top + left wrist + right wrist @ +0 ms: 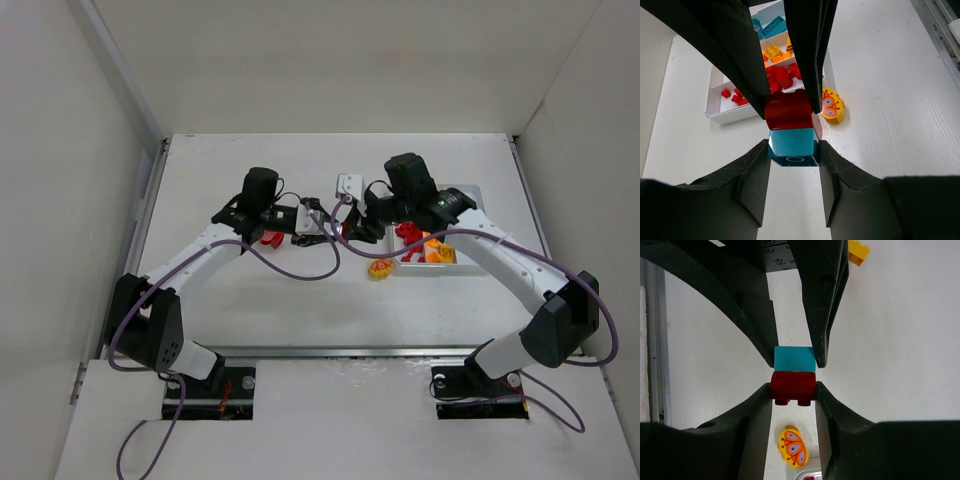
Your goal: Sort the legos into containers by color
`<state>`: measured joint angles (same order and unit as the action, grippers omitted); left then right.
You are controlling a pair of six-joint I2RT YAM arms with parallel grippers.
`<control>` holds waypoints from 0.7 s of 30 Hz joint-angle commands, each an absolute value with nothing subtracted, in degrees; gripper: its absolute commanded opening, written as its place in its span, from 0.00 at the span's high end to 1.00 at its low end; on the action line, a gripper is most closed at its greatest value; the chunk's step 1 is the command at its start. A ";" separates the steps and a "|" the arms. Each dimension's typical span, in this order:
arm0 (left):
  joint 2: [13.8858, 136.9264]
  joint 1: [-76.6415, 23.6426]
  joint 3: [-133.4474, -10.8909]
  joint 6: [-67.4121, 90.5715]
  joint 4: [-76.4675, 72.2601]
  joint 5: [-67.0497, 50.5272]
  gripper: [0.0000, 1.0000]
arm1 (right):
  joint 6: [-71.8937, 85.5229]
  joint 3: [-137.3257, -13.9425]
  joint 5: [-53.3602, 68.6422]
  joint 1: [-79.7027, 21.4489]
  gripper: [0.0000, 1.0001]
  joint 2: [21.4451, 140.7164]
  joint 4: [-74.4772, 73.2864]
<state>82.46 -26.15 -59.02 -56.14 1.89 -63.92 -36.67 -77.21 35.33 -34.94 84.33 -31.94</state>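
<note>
A cyan lego (pixel 792 146) and a red lego (pixel 787 111) are joined and held in the air between the two arms. My left gripper (pixel 792 150) is shut on the cyan lego (pixel 794 359). My right gripper (pixel 793 390) is shut on the red lego (pixel 793 386). In the top view the two grippers meet nose to nose, left (pixel 318 222) and right (pixel 352 225). The white tray (pixel 720 112) shows red legos (pixel 782 77) in one container, yellow ones (pixel 772 51) in the middle one and blue ones (pixel 772 27) in the far one.
A yellow rounded piece with a butterfly print (pixel 380 268) lies on the table beside the tray (pixel 430 266). A loose red lego (pixel 270 238) lies under the left arm. A yellow lego (pixel 859 251) lies further off. The small white object (pixel 349 186) behind the grippers is part of my right arm.
</note>
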 commanded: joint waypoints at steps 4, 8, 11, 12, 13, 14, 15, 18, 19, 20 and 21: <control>81.39 -26.19 -60.82 -55.90 1.85 -63.47 1.00 | -34.21 -78.14 31.56 -33.41 1.00 82.27 -29.63; 80.86 -26.19 -59.68 -53.97 0.62 -55.94 1.00 | -26.56 -72.08 28.58 -22.87 1.00 81.56 -22.86; 80.24 -24.53 -58.45 -48.79 -3.42 -48.20 1.00 | -22.42 -70.76 21.46 -17.50 1.00 81.04 -22.24; 80.24 -23.91 -58.45 -47.39 -4.82 -46.86 1.00 | -21.54 -70.75 18.40 -16.88 1.00 81.04 -21.37; 79.72 -23.91 -57.75 -44.41 -6.31 -45.45 1.00 | -20.75 -69.97 16.63 -16.88 1.00 81.04 -19.36; 79.72 -23.30 -57.74 -43.60 -8.33 -43.00 1.00 | -18.31 -69.26 14.96 -16.35 1.00 81.04 -17.94; 79.72 -23.29 -57.74 -43.59 -8.87 -42.98 1.00 | -16.45 -69.26 13.20 -16.35 1.00 81.04 -16.19; 79.72 -23.29 -57.74 -42.36 -9.58 -44.90 1.00 | -10.12 -71.44 4.59 -16.35 1.00 87.43 -12.04; 79.72 -24.07 -57.74 -41.84 -9.58 -45.43 1.00 | -9.15 -73.20 0.83 -15.74 1.00 89.89 -12.04; 79.72 -24.08 -57.74 -41.84 -9.58 -45.44 1.00 | -8.27 -77.22 -0.77 -15.21 1.00 92.44 -13.96; 79.72 -24.69 -57.74 -41.84 -8.97 -45.96 1.00 | -6.78 -79.43 -1.92 -15.21 1.00 97.16 -15.28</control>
<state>82.39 -23.53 -58.08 -44.36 -6.33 -45.17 -13.72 -73.43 7.81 -15.84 89.86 -18.81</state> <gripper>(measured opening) 0.348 0.420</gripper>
